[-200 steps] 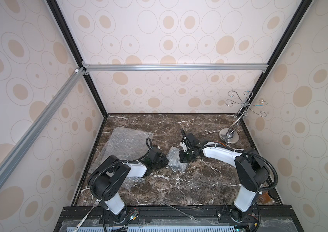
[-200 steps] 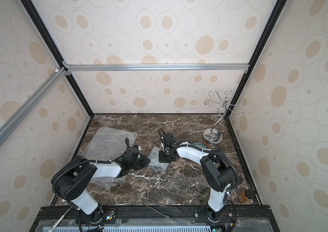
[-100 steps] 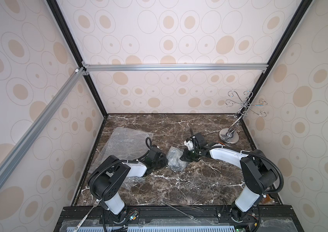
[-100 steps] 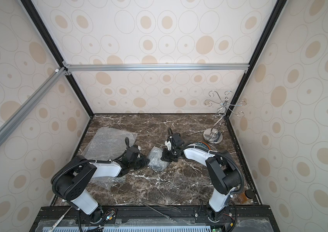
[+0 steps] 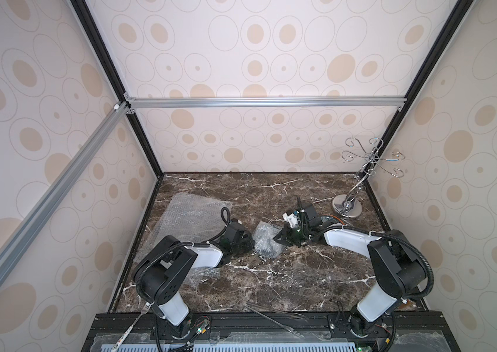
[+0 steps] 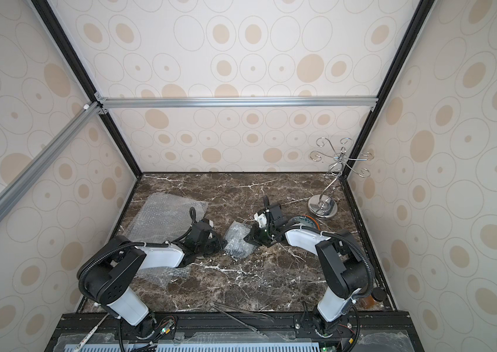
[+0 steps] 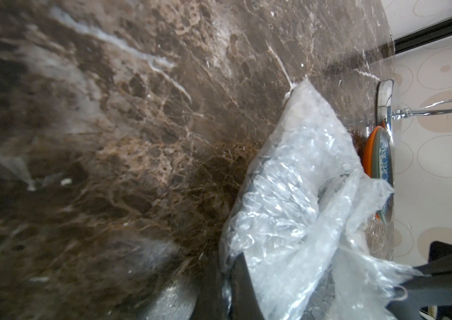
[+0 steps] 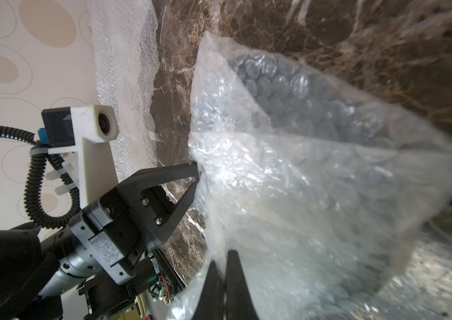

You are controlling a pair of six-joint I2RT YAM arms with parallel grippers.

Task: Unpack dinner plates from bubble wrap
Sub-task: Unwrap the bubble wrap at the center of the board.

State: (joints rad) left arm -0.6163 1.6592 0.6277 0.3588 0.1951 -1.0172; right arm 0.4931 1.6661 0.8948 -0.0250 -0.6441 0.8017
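A crumpled bundle of bubble wrap (image 5: 267,243) (image 6: 239,240) lies mid-table between my two grippers. My left gripper (image 5: 251,243) (image 7: 233,277) is shut on its left edge, which also shows in the right wrist view (image 8: 195,169). My right gripper (image 5: 278,239) (image 8: 223,266) is shut on the opposite edge. Something dark shows through the bubbles (image 8: 288,91); I cannot tell what it is. An orange dinner plate (image 7: 368,149) (image 6: 317,224) lies bare under a pale patterned plate (image 7: 384,160) (image 6: 303,220), behind the right wrist.
A flat bubble wrap sheet (image 5: 192,216) (image 8: 125,69) lies at the back left, and another (image 5: 204,274) under the left arm. The wire stand (image 5: 363,170) has its silver base (image 5: 347,208) at the back right. Long tweezers (image 5: 274,317) lie at the front edge.
The right gripper has tilted from an upright pose and risen slightly with the wrap's edge. The left arm has held still.
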